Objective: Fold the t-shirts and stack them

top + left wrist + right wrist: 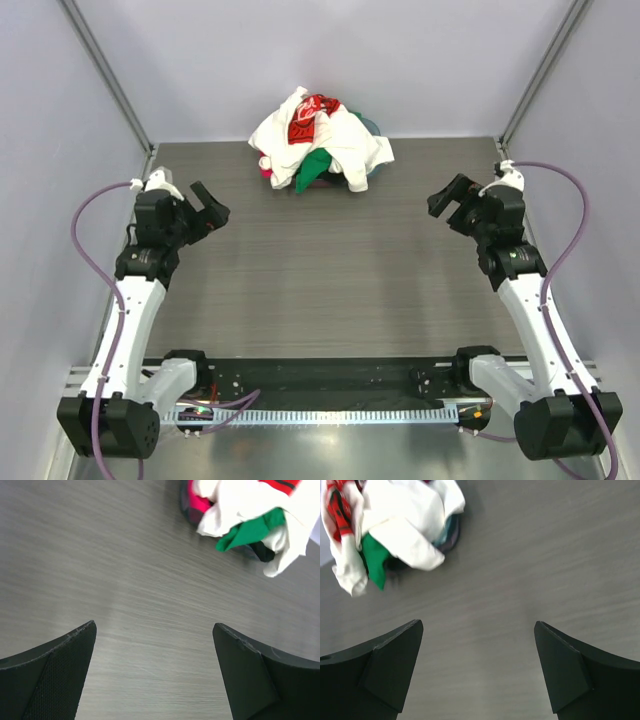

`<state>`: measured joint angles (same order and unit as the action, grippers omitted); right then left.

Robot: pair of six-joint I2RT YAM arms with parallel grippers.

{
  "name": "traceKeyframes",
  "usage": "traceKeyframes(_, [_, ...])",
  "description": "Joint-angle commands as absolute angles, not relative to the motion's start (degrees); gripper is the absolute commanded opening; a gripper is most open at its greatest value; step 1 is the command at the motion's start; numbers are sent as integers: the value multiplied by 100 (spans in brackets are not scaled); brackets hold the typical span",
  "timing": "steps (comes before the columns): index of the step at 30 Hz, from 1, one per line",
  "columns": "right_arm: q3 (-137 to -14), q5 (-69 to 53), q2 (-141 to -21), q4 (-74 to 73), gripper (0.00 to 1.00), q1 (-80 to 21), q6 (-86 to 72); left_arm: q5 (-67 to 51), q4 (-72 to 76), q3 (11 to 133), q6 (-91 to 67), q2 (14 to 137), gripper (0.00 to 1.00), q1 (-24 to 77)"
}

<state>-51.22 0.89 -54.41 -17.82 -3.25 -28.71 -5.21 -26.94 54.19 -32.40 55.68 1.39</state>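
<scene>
The t-shirts lie in one crumpled pile (322,140) at the back middle of the table: cream-white cloth on top with a red print (305,118), green (313,168) and pink-red (266,170) cloth showing underneath. The pile also shows at the top right of the left wrist view (250,515) and at the top left of the right wrist view (395,525). My left gripper (211,212) is open and empty, left of the pile. My right gripper (449,200) is open and empty, right of the pile. Both hang above bare table.
The dark grey wood-grain table (330,270) is bounded by grey walls at the back and both sides. A black rail with cables (330,385) runs along the near edge between the arm bases.
</scene>
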Motion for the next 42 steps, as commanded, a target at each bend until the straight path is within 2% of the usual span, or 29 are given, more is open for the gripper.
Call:
traceKeyframes(1, [-5510,-649,-5203,-2662,100,-334,-3111,281,-3154,5712,-4049,5721,100,106])
traceKeyframes(4, [-5651,-949,-5221,-2987,100,-387,-3111,-1609,-2454,5896,-3543,6326,100,-130])
traceKeyframes(7, [-5678,-1020,-5159,-3198,100,-457,-3024,-908,-3066,6536,-3735,7240,100,-132])
traceKeyframes(15, [-5651,-782,-5054,-3577,100,-492,-2725,-897,-3068,8250,-3814,9139,100,-53])
traceKeyframes(19, [-5678,-659,-5194,-3674,100,-492,-2532,-783,-3085,9051,-3867,10053,100,569])
traceKeyframes(21, [-5695,-624,-5291,-3683,100,-483,-2470,-642,-3094,9341,-3911,10510,96,755])
traceKeyframes(23, [-5730,-580,-5361,-3709,100,-483,-2356,-572,-3111,9781,-3972,10957,87,1001])
traceKeyframes(32, [-5854,-378,-5546,-3823,100,-483,-2109,-202,-3340,11274,-4166,12242,72,1503])
traceKeyframes(35, [-5845,-387,-5563,-3815,100,-483,-2101,-176,-3489,11792,-4175,12568,56,1573])
traceKeyframes(36, [-5836,-361,-5546,-3814,100,-483,-2101,-176,-3637,11925,-4166,12716,30,1599])
traceKeyframes(39, [-5845,-325,-5528,-3814,100,-492,-2083,-184,-3901,12469,-4175,12832,0,1617])
traceKeyframes(42, [-5836,-308,-5484,-3815,100,-492,-2066,-123,-4288,12987,-4113,12622,0,1661])
